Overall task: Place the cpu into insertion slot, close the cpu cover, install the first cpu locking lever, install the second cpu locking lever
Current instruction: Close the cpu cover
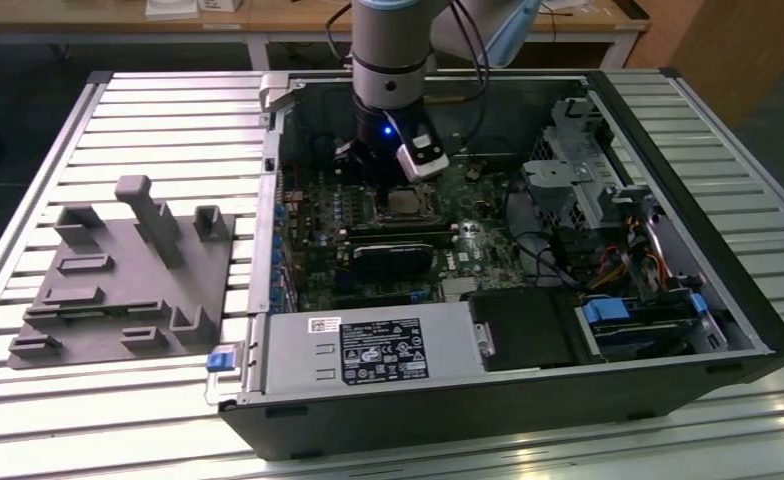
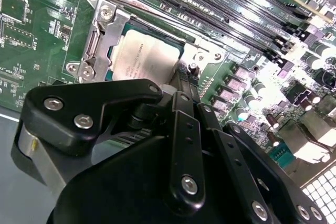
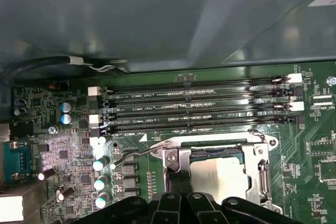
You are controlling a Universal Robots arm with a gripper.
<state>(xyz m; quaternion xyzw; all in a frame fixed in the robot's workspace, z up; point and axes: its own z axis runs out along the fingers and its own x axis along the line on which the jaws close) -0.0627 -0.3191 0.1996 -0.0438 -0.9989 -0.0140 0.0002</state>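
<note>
Surface: a slatted metal table (image 1: pixel 139 120) carries an open black computer case (image 1: pixel 499 400).
Pincer: the gripper (image 2: pixel 181 80) is closed up, tips together, with nothing visibly between them (its black linkage bars crowd the near part of both wrist views).
Chip: the cpu (image 2: pixel 144 56) lies flat in the insertion slot (image 3: pixel 212 153), its grey lid just beside the pincer's tips.
Frame: the cpu cover (image 2: pixel 102 40) lies down around the chip; the tips sit at its rim.
Wire: the locking lever (image 3: pixel 142 151), thin in the first wrist view, reaches from the socket's corner across the green board.
Beyond: long memory slots (image 3: pixel 194 108) run past the socket.
Exterior view: the arm reaches down into the case; a grey fixture plate (image 1: pixel 112 280) lies on the exterior view's left.
Writing: there is a white sticker on the power supply (image 1: pixel 365 350), white lettering by the memory slots and faint print on the chip.
Background: a wooden bench (image 1: pixel 285 15).
</note>
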